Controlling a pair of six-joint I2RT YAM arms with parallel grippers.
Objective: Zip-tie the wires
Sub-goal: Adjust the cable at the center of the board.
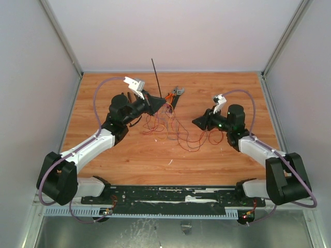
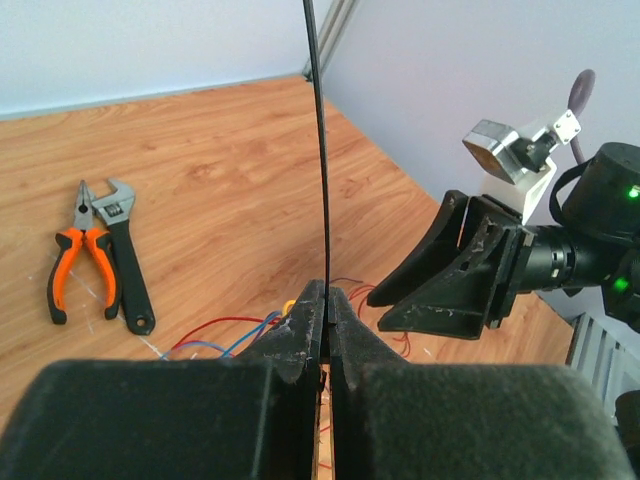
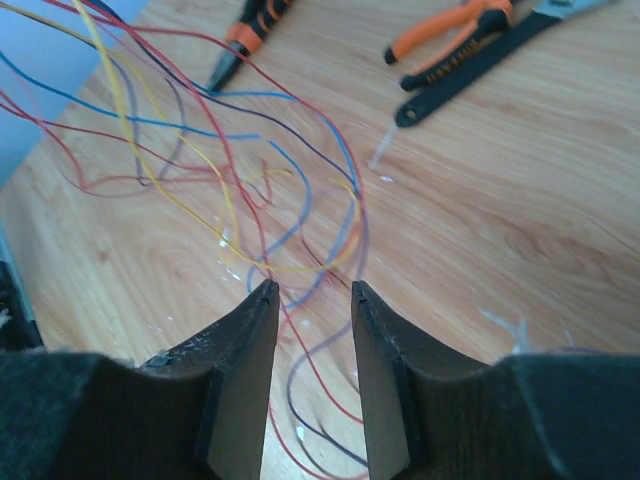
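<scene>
Overhead plus wrist close-ups, pliers (image 2: 75,255) shared

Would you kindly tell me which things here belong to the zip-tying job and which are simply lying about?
Job in hand:
- wires
- zip tie, pinched in the shut left claw
- right claw, open at the wires

Lying about:
- orange-handled pliers
- black adjustable wrench beside them

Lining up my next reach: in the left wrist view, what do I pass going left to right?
pliers → wrench → zip tie → right tool. The wires spread on both sides of the zip tie, so I left them out.
</scene>
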